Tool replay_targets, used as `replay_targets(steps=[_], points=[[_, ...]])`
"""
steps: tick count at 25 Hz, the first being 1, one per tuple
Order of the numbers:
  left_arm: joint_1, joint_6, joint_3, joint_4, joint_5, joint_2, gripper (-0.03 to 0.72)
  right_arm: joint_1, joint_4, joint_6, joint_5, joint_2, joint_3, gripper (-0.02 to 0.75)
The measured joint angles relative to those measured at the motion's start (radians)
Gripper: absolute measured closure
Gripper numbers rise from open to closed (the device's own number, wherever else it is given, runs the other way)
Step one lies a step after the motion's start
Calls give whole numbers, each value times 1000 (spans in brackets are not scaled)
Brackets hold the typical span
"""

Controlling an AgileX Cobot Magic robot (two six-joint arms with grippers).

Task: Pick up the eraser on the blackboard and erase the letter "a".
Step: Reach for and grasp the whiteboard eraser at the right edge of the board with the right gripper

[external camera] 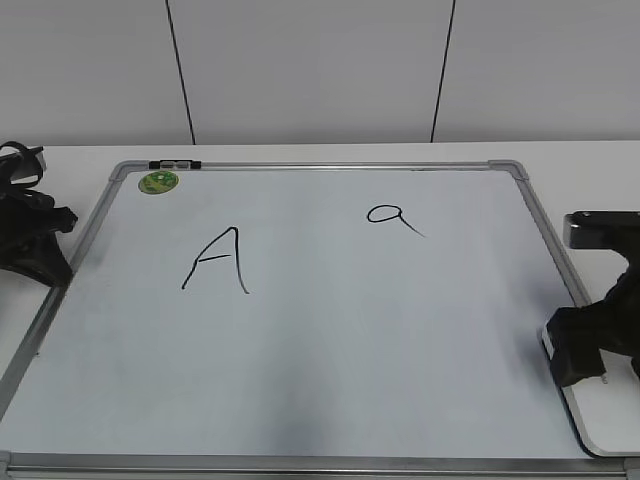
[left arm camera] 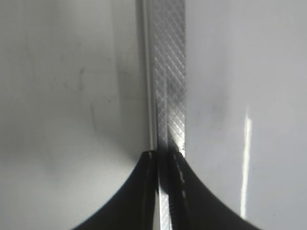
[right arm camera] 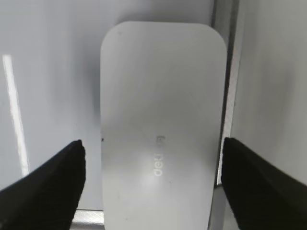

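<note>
The blackboard [external camera: 330, 340] is a white board with a silver frame, lying flat on the table. The small handwritten letter "a" [external camera: 392, 217] sits on its upper right part. The white eraser [external camera: 610, 415] lies at the board's near right corner, by the frame. In the right wrist view the eraser [right arm camera: 163, 96] shows grey lettering on top. My right gripper [right arm camera: 153, 148] is open, with one finger on each side of the eraser and not touching it; it also shows in the exterior view [external camera: 588, 345]. My left gripper [left arm camera: 165, 155] is shut and empty over the board's left frame [left arm camera: 170, 72].
A larger capital "A" [external camera: 218, 262] is drawn on the left half of the board. A green round sticker [external camera: 159, 181] sits at the far left corner, and a small black-and-white piece [external camera: 175, 164] lies on the top frame. White table surrounds the board; a wall stands behind.
</note>
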Motion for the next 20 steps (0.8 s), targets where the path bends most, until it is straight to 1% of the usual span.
replay_targets(steps=[8,10,14,20], points=[[0,0,0,0,0,0,657,0,0,0,-14,60,-6,83],[0,0,0,0,0,0,657,0,0,0,-20,64,-8,106],[0,0,0,0,0,0,657,0,-6,1,-21,64,-8,194],[0,0,0,0,0,0,657,0,-8,5,-21,64,-8,203]])
